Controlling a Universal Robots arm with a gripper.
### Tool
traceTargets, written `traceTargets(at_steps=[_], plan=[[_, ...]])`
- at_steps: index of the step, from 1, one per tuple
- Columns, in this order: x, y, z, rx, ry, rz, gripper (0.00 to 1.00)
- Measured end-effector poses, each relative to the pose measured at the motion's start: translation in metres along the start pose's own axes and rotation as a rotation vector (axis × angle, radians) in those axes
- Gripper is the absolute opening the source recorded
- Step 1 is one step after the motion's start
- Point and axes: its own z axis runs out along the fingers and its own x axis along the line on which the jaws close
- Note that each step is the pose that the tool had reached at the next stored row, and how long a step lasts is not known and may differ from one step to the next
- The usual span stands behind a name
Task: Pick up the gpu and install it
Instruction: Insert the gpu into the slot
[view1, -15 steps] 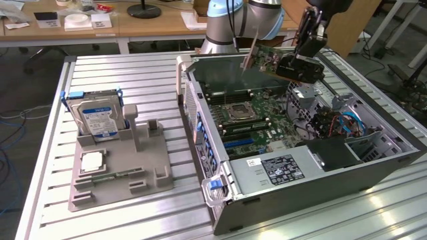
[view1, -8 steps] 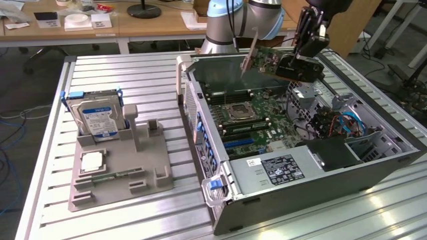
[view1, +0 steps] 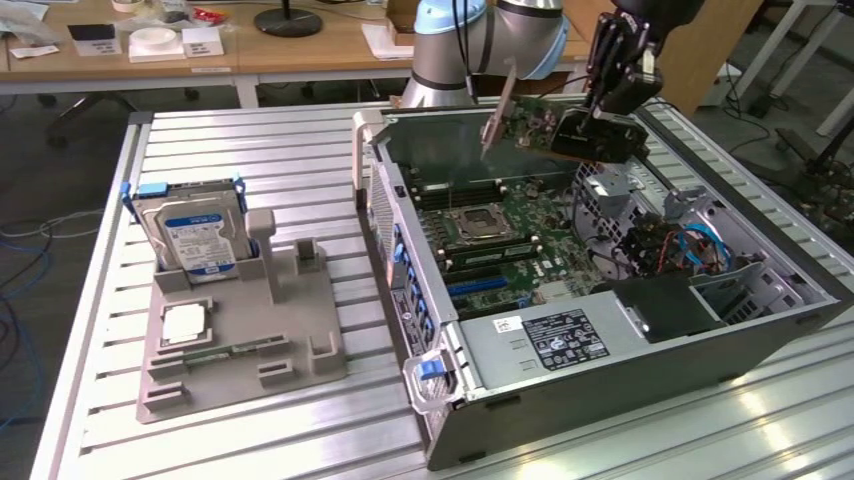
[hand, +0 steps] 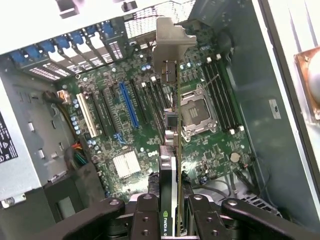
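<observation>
"Above the open case (view1: 641, 375), where was the gpu (view1: 537, 122)?"

"In the air over the motherboard (view1: 497, 238), well clear of it and seated in nothing. The gripper (view1: 597, 128) had it by the cooler (view1: 598, 142) end, with the silver bracket (view1: 497, 112) sticking out toward the exterior view's left."

"And from the wrist?"

"The gpu (hand: 169, 167) showed edge-on, running away from the gripper (hand: 172, 222) to the bracket (hand: 170, 45) at the far end. It ran somewhat askew to the slots. I couldn't tell which slot it hung above; the blue slot (hand: 129, 104) lay off to one side."

"How were the fingers (hand: 146, 215)?"

"Partly closed, one pressed to each face of the card, clamped on it. They touched nothing else."

"How would you say it handles?"

"Light and stiff, I'd judge: a thin board that won't sag from being held at one end. It looked fragile, though. Bare components and an exposed connector edge wouldn't like knocks or scraping, and a long lever like that could twist in the grip if the bracket caught the case wall."

"So where should one hold it?"

"Flat across the two faces, on the cooler and plain board, away from the connector edge. That was roughly where the fingers sat."
</observation>
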Motion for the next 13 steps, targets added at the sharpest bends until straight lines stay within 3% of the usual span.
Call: traceTargets(at_steps=[13], plan=[[-0.0004, 0.0001, 0.0003, -0.0067, 0.005, -0.116, 0.27]])
